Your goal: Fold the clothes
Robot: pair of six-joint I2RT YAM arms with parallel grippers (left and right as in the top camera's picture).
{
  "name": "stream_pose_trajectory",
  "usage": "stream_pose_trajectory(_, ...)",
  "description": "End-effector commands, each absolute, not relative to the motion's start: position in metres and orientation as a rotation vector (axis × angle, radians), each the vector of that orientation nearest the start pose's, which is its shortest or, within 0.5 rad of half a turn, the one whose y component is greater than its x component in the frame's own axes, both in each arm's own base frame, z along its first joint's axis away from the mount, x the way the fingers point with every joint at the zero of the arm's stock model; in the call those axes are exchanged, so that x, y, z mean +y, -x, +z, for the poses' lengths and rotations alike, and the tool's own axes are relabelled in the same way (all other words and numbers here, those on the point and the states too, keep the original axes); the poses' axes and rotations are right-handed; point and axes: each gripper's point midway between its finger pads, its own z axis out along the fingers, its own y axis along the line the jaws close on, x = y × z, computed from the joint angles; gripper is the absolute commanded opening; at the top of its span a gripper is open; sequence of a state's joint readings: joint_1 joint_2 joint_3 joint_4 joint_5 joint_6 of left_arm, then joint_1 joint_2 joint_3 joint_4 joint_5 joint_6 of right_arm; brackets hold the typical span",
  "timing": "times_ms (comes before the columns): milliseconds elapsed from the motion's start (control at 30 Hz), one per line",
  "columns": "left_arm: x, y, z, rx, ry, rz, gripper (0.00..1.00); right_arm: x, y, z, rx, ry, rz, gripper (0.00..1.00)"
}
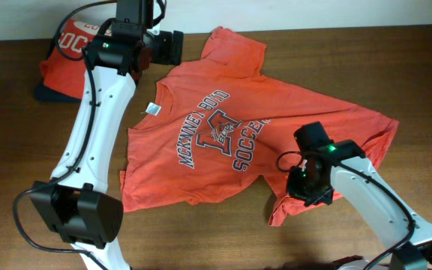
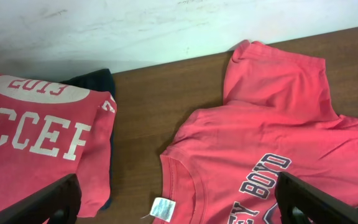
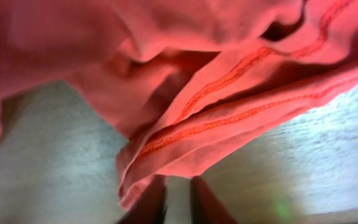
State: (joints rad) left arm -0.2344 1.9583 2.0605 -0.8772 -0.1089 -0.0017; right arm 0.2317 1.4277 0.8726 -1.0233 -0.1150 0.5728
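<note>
An orange-red T-shirt (image 1: pixel 223 135) with "SOCCER" lettering lies spread face up across the table, its white neck tag (image 1: pixel 152 109) at the collar. My left gripper (image 1: pixel 163 46) hovers at the back beside the shirt's upper sleeve, jaws wide open and empty. In the left wrist view the collar and tag (image 2: pixel 163 208) lie between its fingers (image 2: pixel 51 199). My right gripper (image 1: pixel 306 184) sits low at the shirt's bunched front-right hem. In the right wrist view its fingertips (image 3: pixel 153 193) stand slightly apart under the hem fold (image 3: pixel 216 124), with bare table showing between them.
A second folded orange-red shirt (image 1: pixel 70 52) with white lettering lies at the back left on a dark navy garment (image 1: pixel 51 94). It also shows in the left wrist view (image 2: pixel 36 143). The brown table (image 1: pixel 201 232) meets a white wall (image 2: pixel 166 31) at the back.
</note>
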Motion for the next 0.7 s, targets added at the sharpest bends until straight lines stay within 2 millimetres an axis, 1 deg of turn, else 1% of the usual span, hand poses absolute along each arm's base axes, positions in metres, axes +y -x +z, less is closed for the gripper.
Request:
stream_pose_trajectory(0, -0.105, -0.523, 0.268, 2.338, -0.206, 0.009, 0.99, 0.088, -0.207, 0.055, 3.158, -0.574, 0.339, 0.27)
stream_pose_trajectory(67, -0.105, -0.523, 0.268, 2.338, -0.206, 0.008, 0.99, 0.106, -0.207, 0.06, 3.164, -0.571, 0.511, 0.27)
stream_pose_trajectory(100, -0.105, -0.523, 0.268, 2.338, -0.206, 0.008, 0.99, 0.113, -0.206, 0.062, 3.165, -0.568, 0.573, 0.26)
stream_pose_trajectory(133, -0.105, -0.523, 0.268, 2.338, -0.206, 0.008, 0.99, 0.115, -0.206, 0.063, 3.166, -0.58, 0.593, 0.26)
stream_pose_trajectory(267, -0.105, -0.523, 0.268, 2.338, -0.206, 0.008, 0.99, 0.107, -0.201, 0.058, 3.178, -0.614, 0.521, 0.26)
stream_pose_trajectory(400, -0.105, -0.523, 0.268, 2.338, -0.206, 0.008, 0.99, 0.106, -0.186, 0.043, 3.211, -0.713, 0.499, 0.28)
stream_pose_trajectory(500, -0.105, -0.523, 0.268, 2.338, -0.206, 0.008, 0.99, 0.115, -0.179, 0.031, 3.213, -0.712, 0.548, 0.33)
stream_pose_trajectory(600, -0.105, -0.523, 0.268, 2.338, -0.206, 0.008, 0.99, 0.125, -0.178, 0.027, 3.204, -0.694, 0.61, 0.37)
stream_pose_trajectory(667, -0.105, -0.523, 0.268, 2.338, -0.206, 0.009, 0.99, 0.13, -0.178, 0.026, 3.201, -0.675, 0.619, 0.4)
